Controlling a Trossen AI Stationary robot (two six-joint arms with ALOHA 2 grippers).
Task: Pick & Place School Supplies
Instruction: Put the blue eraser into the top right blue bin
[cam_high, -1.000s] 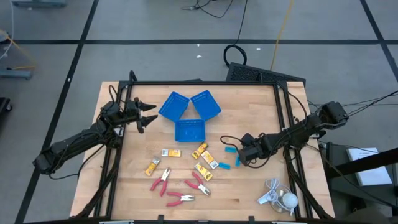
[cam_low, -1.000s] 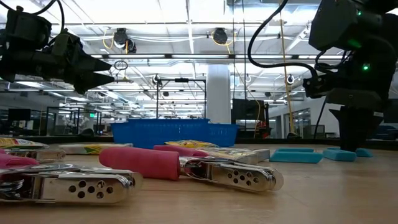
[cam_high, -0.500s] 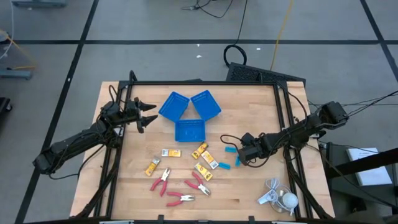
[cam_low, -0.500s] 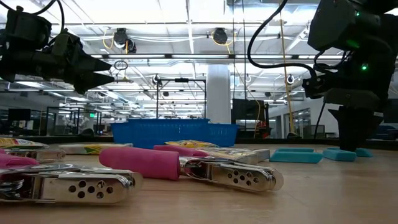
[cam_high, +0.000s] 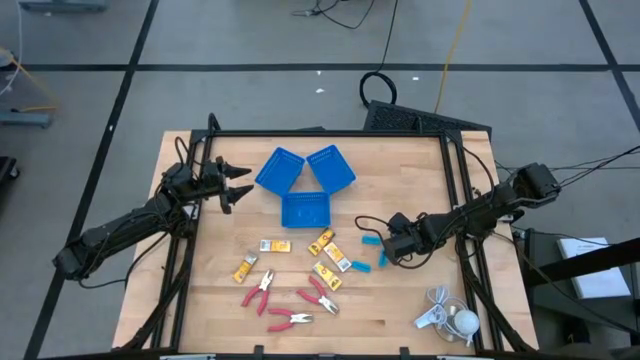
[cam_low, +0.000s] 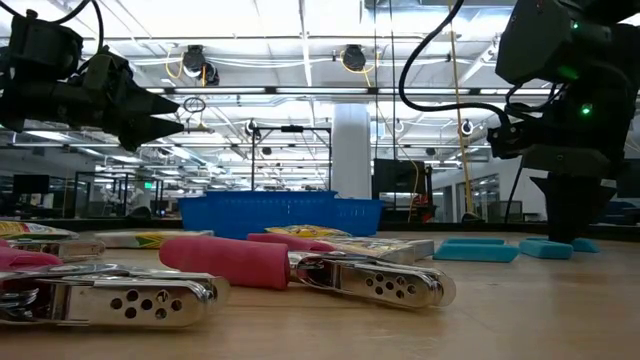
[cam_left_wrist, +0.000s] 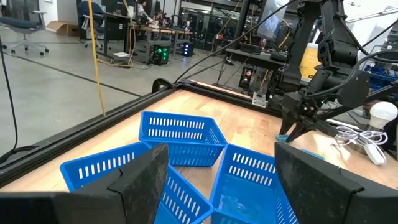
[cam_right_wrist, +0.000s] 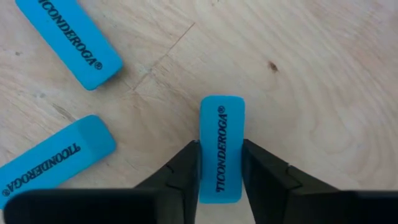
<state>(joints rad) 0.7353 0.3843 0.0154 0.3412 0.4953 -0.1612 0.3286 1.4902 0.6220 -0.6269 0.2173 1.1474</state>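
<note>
Three light-blue erasers lie flat on the wood at the table's right middle. My right gripper (cam_high: 384, 254) points steeply down over them and is shut on one eraser (cam_right_wrist: 222, 124); the other two (cam_right_wrist: 68, 37) (cam_right_wrist: 53, 155) lie loose beside it. Yellow-orange packets (cam_high: 327, 258) and three red-handled pliers (cam_high: 288, 320) lie toward the near edge. My left gripper (cam_high: 240, 185) hangs open and level above the table's far left, facing the blue trays (cam_left_wrist: 180, 134). My right gripper pinches the eraser's two long sides (cam_right_wrist: 204, 155) between its two fingers, on the half nearer the wrist. The fingers (cam_right_wrist: 186, 165) come from above, pointing steeply down. The eraser lies flat on the table, printed face up.
Three square blue trays (cam_high: 305, 210) stand clustered at the far middle. A white corded gadget (cam_high: 450, 318) lies at the near right corner. A black frame (cam_high: 462, 190) runs along the table's edges. Bare wood lies between the trays and the erasers.
</note>
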